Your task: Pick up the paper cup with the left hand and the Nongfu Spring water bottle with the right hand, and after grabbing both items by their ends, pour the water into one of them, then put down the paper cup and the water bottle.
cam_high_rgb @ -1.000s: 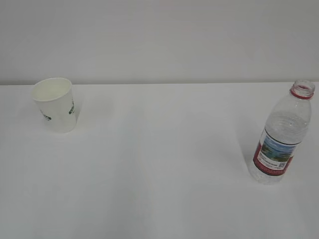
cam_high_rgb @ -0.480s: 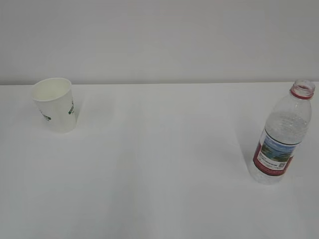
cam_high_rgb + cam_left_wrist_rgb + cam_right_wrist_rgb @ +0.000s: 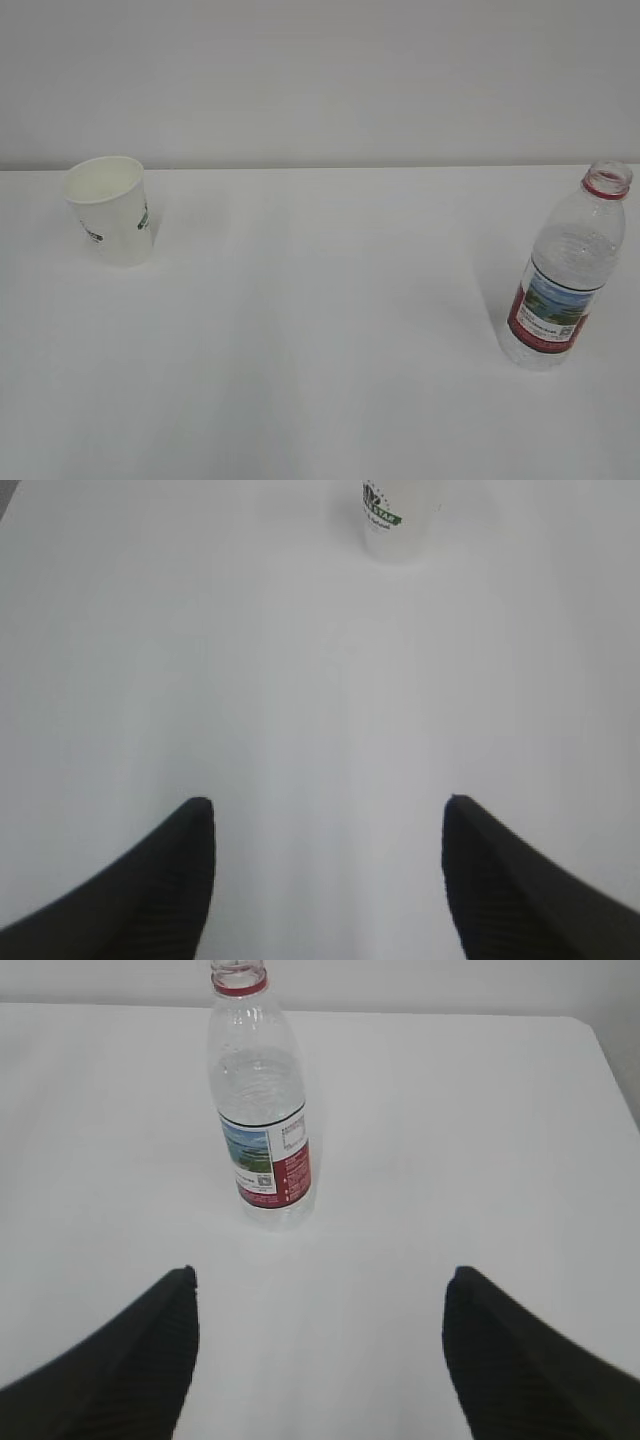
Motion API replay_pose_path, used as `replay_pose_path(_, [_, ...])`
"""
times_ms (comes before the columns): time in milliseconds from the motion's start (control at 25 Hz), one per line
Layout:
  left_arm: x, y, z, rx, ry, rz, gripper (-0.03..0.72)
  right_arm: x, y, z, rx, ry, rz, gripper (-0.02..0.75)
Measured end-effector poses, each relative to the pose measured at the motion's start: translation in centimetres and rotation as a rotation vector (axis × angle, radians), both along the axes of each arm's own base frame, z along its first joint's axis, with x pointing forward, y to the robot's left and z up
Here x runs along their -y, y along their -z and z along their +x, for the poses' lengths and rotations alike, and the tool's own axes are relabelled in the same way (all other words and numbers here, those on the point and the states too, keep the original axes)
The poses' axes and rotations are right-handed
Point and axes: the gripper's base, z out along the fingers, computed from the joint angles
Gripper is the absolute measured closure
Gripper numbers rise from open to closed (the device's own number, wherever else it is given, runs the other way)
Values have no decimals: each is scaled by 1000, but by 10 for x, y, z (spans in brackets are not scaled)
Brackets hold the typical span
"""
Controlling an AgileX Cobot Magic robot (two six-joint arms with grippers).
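On the white table (image 3: 320,350) stand two things only: one paper cup (image 3: 110,209) at the far left and one Nongfu Spring water bottle (image 3: 566,270) at the right, well apart from each other. The cup is small, white and narrower at the bottom, with a rolled rim and dark green print on its side; it seems to lean a little. The bottle is clear plastic, upright, without a cap, with a red ring at the neck and a red label carrying a landscape picture. Neither arm shows in the exterior view. From the wrist views, the left hand (image 3: 328,875) has its two black fingers (image 3: 150,880) spread apart with nothing between them, the cup far ahead of it. The right hand (image 3: 320,1355) is also spread and empty, the bottle standing a little ahead of it, left of centre.
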Motion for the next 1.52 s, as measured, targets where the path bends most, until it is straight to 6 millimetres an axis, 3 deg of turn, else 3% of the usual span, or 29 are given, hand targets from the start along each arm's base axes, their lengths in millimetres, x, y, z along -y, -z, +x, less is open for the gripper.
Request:
replay_pose_path(280, [1,-1,12,-41,1,9,172,-6,-10,19,-19,-16,9,164])
replay_pose_path(440, [1,-13,22,6,21,40,172,-8,-19,33,-32,-20,6,166])
replay_pose_path(840, [6,-25,70,100,49,44,172,-15,-35,63,-16,-34,0,167])
replay_pose_path(1520, [16,-33,148,322,85,31,172,-20,-49,89,147,-47,-5,169])
